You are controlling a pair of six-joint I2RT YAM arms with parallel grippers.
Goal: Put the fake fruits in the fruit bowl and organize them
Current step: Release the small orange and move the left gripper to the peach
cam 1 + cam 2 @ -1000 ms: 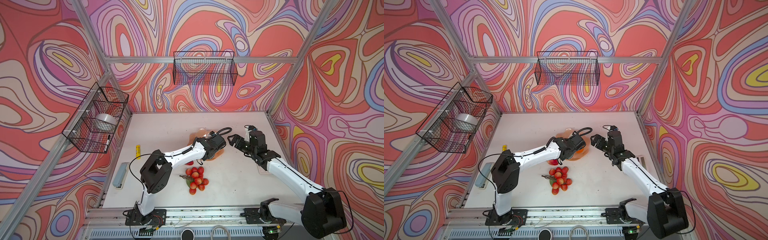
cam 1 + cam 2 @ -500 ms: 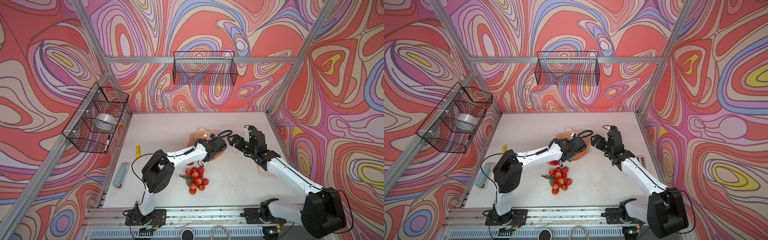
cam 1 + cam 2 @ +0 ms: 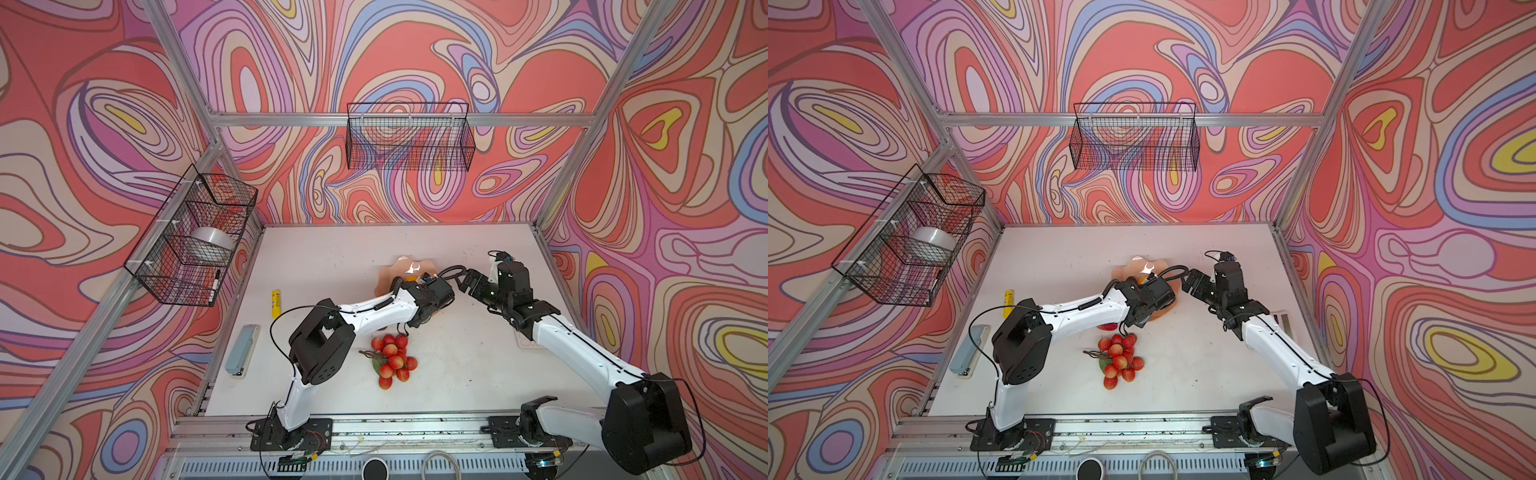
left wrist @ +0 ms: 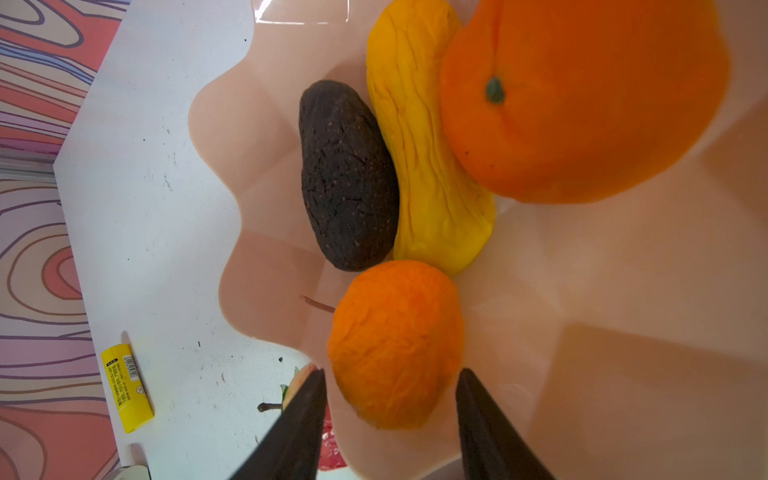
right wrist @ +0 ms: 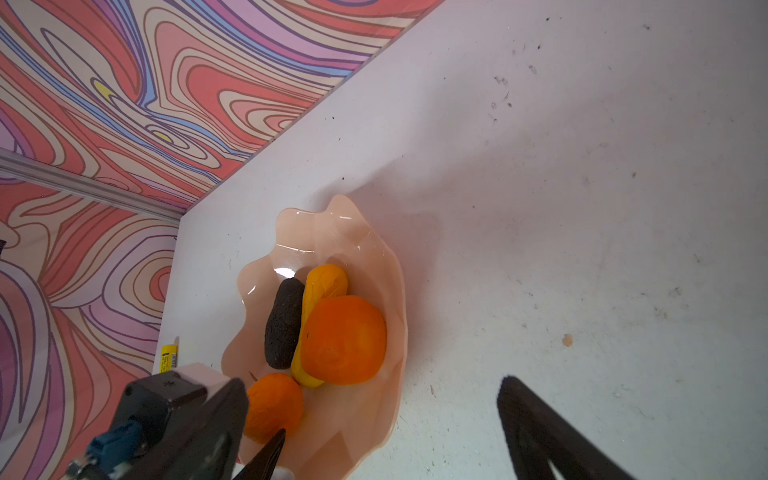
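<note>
1. Fruit bowl: the wide, shallow peach-pink plastic fruit bowl (image 4: 216, 124) with a scalloped rim holds four fake fruits. A dark, rough avocado (image 4: 345, 174), a wrinkled yellow elongated fruit (image 4: 428, 174) and a large smooth orange (image 4: 582, 104) lie side by side and touching, apparently packed to leave room.
2. Left gripper (image 4: 390, 370): it is over the bowl's near rim. The jaws are parted to either side of the small crinkled orange (image 4: 395, 340), which rests on the bowl floor. No squeeze is visible, so I judge this fruit set down.
3. Right gripper (image 5: 394, 406): it hangs just beside the bowl, spread wide and empty, probably waiting clear of the other arm.
4. Outstanding: the bunch of red berries with a leaf (image 3: 392, 359) lies outside the bowl, toward the robot bases.
5. Surface and room:
   - The white tabletop (image 3: 332, 249) is scuffed and speckled.
   - A small yellow tube (image 3: 276, 303) and a grey stapler (image 3: 242, 350) lie well apart from the bowl.
   - Black wire baskets (image 3: 409, 137) hang on swirl-patterned walls.
</note>
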